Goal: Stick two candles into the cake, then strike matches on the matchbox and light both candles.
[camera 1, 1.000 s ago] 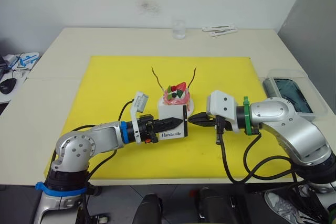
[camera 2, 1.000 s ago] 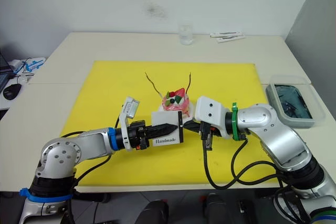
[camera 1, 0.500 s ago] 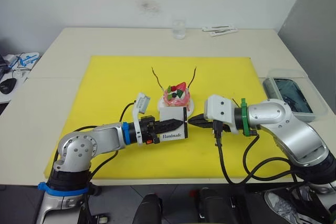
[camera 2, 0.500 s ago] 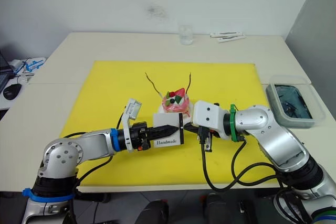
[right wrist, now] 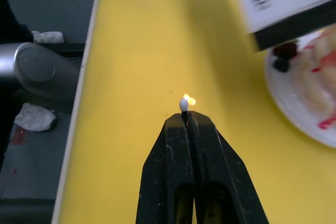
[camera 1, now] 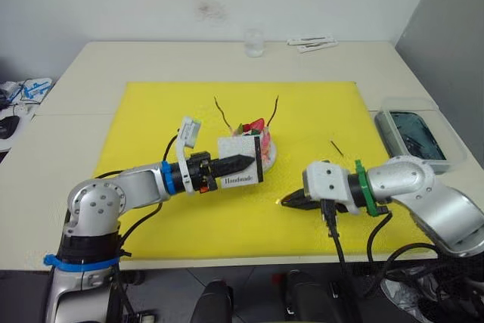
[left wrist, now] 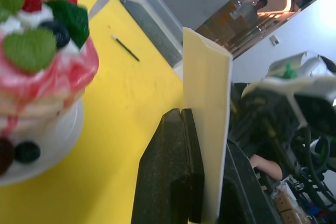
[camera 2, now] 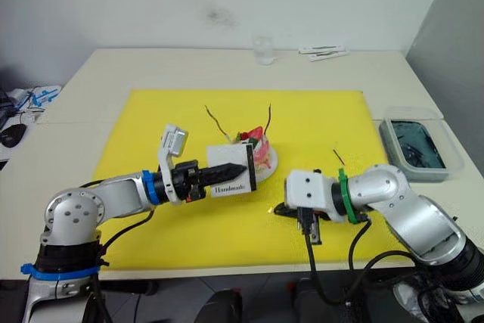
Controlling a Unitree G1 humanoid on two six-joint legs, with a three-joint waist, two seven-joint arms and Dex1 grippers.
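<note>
The pink cake (camera 1: pixel 259 135) on its white plate (right wrist: pixel 294 109) stands mid-mat with two thin candles (camera 1: pixel 221 111) (camera 1: pixel 273 110) stuck in it. Just in front of the cake, my left gripper (camera 1: pixel 246 161) is shut on the white matchbox (camera 1: pixel 240 169) and holds it upright. My right gripper (camera 1: pixel 290 201) hovers low over the mat, right of and nearer than the box and apart from it, shut on a match (right wrist: pixel 184 104) whose head carries a small flame. A second match (camera 1: pixel 336 148) lies on the mat to the right.
The yellow mat (camera 1: pixel 151 119) covers the table's middle. A glass (camera 1: pixel 253 41) and white packets (camera 1: pixel 311 43) sit at the far edge. A clear tub with dark contents (camera 1: pixel 414 134) stands off the mat's right side.
My right gripper has pulled away from the matchbox, toward the front right, and its match now burns. My left gripper has carried the matchbox a little left and back.
</note>
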